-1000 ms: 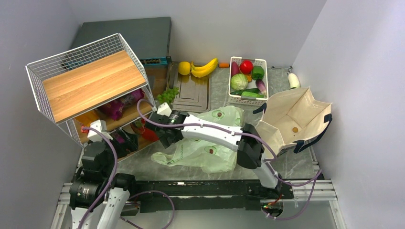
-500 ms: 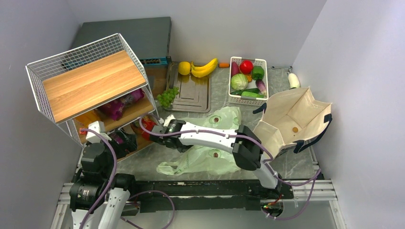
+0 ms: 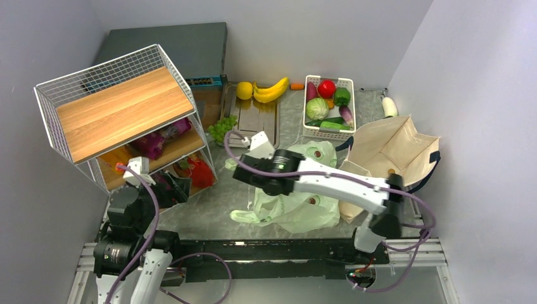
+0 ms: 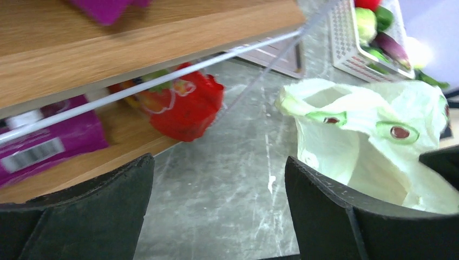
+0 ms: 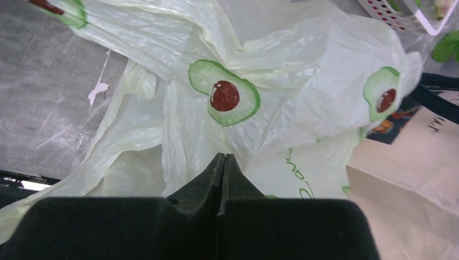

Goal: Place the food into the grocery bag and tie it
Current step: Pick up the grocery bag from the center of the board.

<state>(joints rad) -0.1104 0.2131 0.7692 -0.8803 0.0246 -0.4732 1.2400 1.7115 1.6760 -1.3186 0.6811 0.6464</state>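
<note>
Both fingers of the right gripper [image 5: 223,158] are pressed together, seemingly on a fold of the bag [image 5: 303,97], mid-table. The left gripper [image 4: 217,168] is held spread, empty. The fold should be lifted gently, so the thin film is not torn.

Soft even overhead light, faint shadows on the worktop [image 3: 209,212], blown-out glare (left wrist view, top right), wooden shelf [image 4: 135,32] close up, blurred.
</note>
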